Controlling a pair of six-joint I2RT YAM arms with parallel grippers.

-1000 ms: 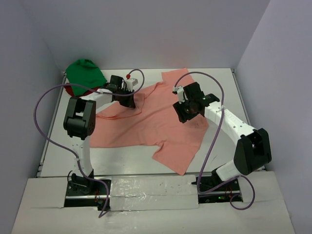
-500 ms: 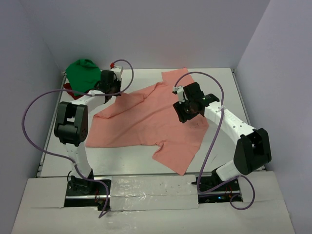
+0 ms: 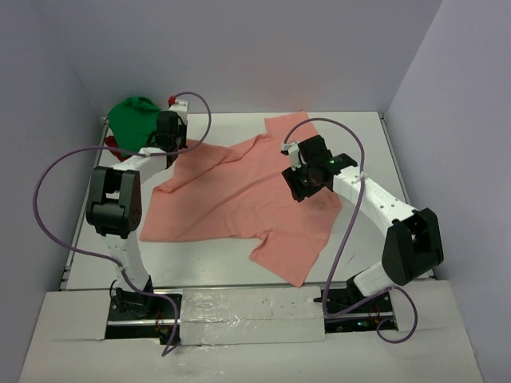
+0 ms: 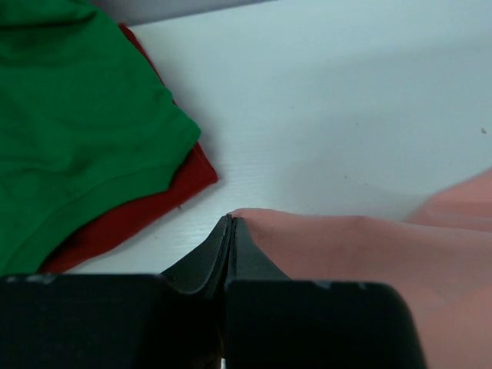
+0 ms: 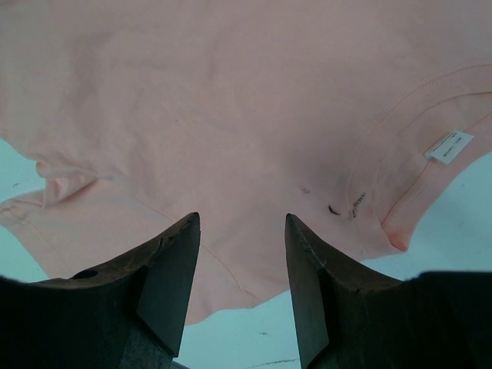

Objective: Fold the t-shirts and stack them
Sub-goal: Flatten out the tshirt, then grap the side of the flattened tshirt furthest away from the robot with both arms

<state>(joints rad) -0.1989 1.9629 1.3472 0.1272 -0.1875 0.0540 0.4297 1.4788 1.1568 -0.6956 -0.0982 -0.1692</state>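
Top view: soft pink shirt (image 3: 239, 199), flat and creased on the smooth white table (image 3: 359, 136). The left gripper (image 3: 171, 144) is at its far-left corner, the right gripper (image 3: 307, 179) over its right side. A crumpled green shirt (image 3: 136, 120) lies beyond the left gripper.

Left wrist: left gripper (image 4: 231, 231) clenched on the pink shirt's (image 4: 369, 269) edge. The green shirt (image 4: 69, 115) lies on the red shirt (image 4: 146, 207), ahead-left.

Right wrist: right gripper (image 5: 242, 223) jaws apart, holding nothing. The pink shirt (image 5: 231, 100) lies beneath, its white tag (image 5: 450, 146) ahead-right.
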